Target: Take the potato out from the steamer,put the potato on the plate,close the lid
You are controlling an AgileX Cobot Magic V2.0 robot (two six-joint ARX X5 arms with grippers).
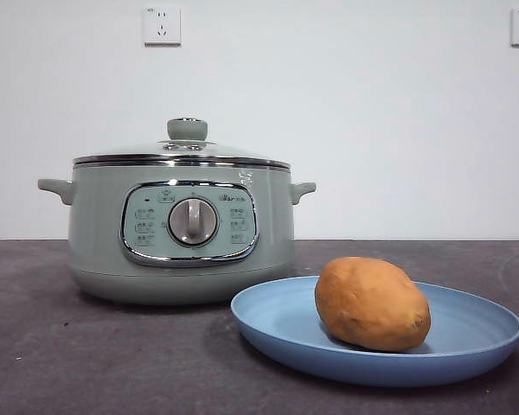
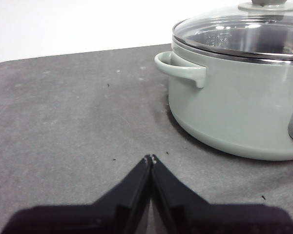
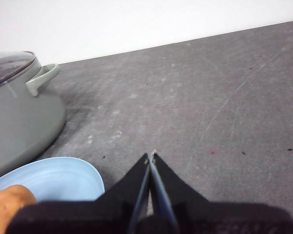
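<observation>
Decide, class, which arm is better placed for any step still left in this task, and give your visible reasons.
Neither is needed: the potato lies on the plate and the lid sits closed on the steamer. For a lid touch-up, left: the left pincer faces the steamer, while the right pincer points at bare table.

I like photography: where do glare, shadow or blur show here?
Front view: even light, soft shadow under the round light-blue plate. Left wrist view: bright glare on the round glass lid. Right wrist view: the orange-brown potato looks blurred at the edge.
</observation>
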